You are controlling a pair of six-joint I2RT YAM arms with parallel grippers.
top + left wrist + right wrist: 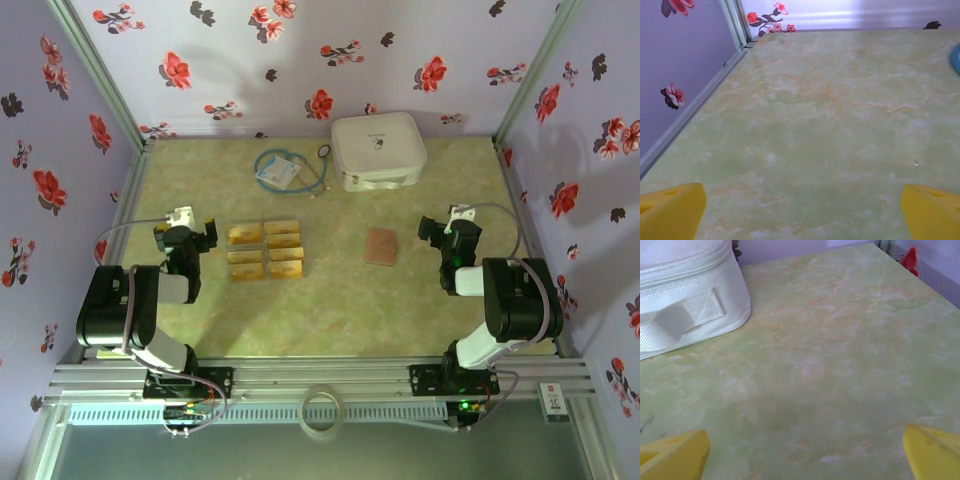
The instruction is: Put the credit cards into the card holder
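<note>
The credit cards (pixel 266 250) are laid centre-left, the card holder (pixel 381 246) centre-right. The left gripper (pixel 188 233) and right gripper (pixel 447 228) are spread wide, empty.

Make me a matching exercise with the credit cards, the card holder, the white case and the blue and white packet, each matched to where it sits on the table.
Things:
1. credit cards
2. card holder
3. white case
4. blue-white packet

Places:
A. back of the table, right of centre
B. middle, left of centre
C. back, left of centre
D. middle, right of centre

Pairs: 1-B, 2-D, 3-A, 4-C
</note>
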